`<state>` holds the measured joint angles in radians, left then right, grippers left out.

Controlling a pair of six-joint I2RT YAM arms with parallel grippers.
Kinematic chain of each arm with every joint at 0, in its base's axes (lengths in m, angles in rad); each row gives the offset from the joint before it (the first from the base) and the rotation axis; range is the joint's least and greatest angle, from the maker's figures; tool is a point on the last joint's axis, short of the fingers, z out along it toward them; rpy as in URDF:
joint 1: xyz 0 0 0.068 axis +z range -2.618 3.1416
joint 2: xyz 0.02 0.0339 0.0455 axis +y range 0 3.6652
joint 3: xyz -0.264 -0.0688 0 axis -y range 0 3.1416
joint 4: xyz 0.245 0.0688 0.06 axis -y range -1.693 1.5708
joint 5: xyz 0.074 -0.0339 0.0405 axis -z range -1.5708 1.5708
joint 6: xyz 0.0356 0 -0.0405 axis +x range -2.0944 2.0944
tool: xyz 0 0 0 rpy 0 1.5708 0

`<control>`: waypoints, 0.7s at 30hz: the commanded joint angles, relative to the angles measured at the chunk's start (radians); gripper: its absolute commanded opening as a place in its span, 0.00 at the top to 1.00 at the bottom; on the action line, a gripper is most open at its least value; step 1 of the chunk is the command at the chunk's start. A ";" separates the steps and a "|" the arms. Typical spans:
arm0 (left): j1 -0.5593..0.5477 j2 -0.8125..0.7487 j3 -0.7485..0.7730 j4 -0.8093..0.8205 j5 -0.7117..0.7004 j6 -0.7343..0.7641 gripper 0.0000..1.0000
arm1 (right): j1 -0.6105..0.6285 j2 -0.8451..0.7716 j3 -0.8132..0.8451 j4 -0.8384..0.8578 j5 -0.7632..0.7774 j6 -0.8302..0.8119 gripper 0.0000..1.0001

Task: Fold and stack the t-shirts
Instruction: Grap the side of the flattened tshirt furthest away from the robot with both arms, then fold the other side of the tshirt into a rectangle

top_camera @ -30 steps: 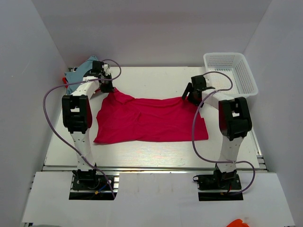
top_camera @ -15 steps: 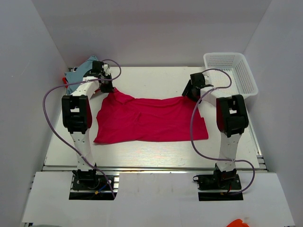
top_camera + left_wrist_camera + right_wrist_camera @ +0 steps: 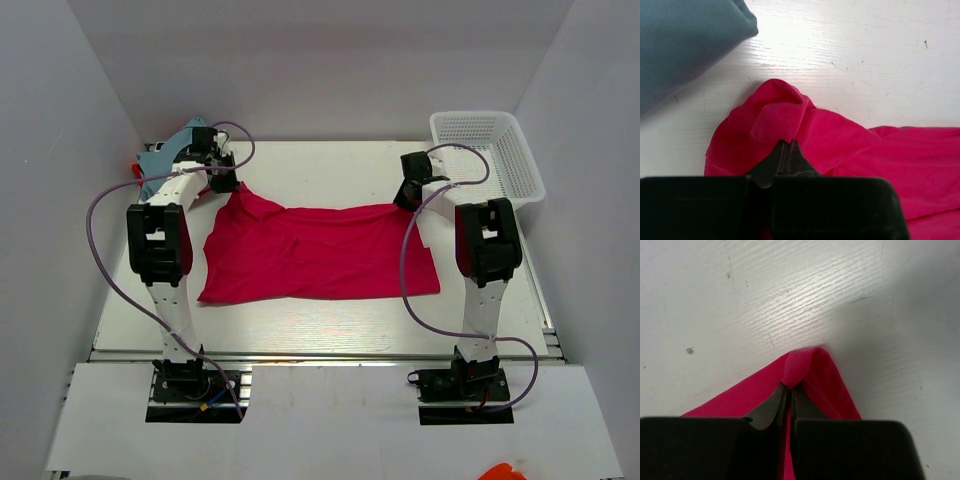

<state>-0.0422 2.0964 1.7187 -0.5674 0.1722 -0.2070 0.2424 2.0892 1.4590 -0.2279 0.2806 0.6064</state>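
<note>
A magenta-pink t-shirt (image 3: 320, 255) lies spread across the middle of the table, folded roughly into a rectangle. My left gripper (image 3: 228, 186) is shut on its far left corner, where the cloth (image 3: 782, 112) bunches up over the fingertips (image 3: 786, 145). My right gripper (image 3: 407, 197) is shut on the far right corner, a small fold of hem (image 3: 802, 365) pinched between its fingertips (image 3: 789, 388). A light blue-grey t-shirt (image 3: 165, 152) lies folded at the far left corner of the table, seen also in the left wrist view (image 3: 680, 45). A sliver of red cloth (image 3: 134, 170) shows beside it.
A white mesh basket (image 3: 490, 150) stands at the far right of the table. White walls enclose the table at the left, back and right. Purple cables loop off both arms.
The right gripper has moved slightly toward the far right corner of the pink shirt and shut on it. The left gripper stays shut on the far left corner.
</note>
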 commanded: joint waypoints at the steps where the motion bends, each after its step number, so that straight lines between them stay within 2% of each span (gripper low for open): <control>1: 0.005 -0.122 -0.016 -0.009 0.000 0.008 1.00 | -0.003 -0.034 0.043 -0.030 0.054 -0.007 1.00; 5: 0.005 -0.205 -0.085 -0.020 -0.011 -0.034 1.00 | -0.002 -0.072 0.026 -0.056 0.058 -0.019 1.00; 11: -0.004 -0.377 -0.373 -0.031 -0.051 -0.163 1.00 | 0.003 -0.182 -0.068 -0.053 0.074 -0.057 1.00; 16: -0.015 -0.567 -0.556 -0.019 0.007 -0.232 1.00 | 0.005 -0.227 -0.080 -0.082 0.103 -0.129 1.00; 21: -0.015 -0.696 -0.594 -0.103 -0.029 -0.272 1.00 | 0.002 -0.227 -0.049 -0.138 0.118 -0.177 1.00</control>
<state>-0.0544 1.5063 1.1217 -0.6289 0.1574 -0.4347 0.2443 1.8889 1.3895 -0.3107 0.3489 0.4808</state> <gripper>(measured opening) 0.015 0.030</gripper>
